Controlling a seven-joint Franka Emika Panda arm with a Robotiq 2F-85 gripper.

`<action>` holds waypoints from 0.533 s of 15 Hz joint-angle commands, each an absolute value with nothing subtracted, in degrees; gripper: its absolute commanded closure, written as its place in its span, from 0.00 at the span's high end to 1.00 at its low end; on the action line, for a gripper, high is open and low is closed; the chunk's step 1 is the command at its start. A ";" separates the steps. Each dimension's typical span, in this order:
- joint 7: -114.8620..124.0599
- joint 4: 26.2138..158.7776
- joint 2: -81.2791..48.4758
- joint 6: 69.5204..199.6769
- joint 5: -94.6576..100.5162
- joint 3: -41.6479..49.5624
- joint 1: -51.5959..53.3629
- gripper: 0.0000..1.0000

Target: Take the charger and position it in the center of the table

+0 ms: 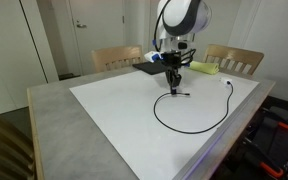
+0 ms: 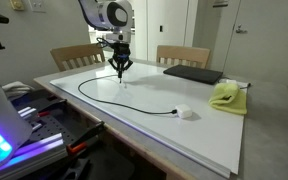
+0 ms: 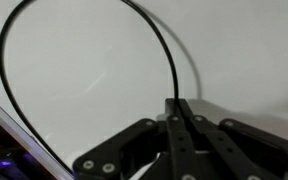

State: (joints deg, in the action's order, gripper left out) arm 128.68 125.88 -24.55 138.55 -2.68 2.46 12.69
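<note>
over the white sheet (image 1: 114, 115) — hand (image 1: 174, 88) pinching the cable's free (image 1: 199, 124) end.

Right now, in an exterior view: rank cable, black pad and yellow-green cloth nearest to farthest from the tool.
1. cable: pinched in the tool.
2. black pad: at the white sheet's far edge.
3. yellow-green cloth: past the pad, at the sheet's corner.
</note>
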 commanded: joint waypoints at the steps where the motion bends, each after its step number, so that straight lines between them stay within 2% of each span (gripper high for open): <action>1: 131.93 123.69 -25.87 138.52 -8.86 1.73 9.66 0.01; 8: 144.08 123.89 -26.45 142.94 -16.09 3.77 7.56 0.01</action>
State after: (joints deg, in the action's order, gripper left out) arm 138.40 124.57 -25.12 140.29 -14.65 2.88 7.77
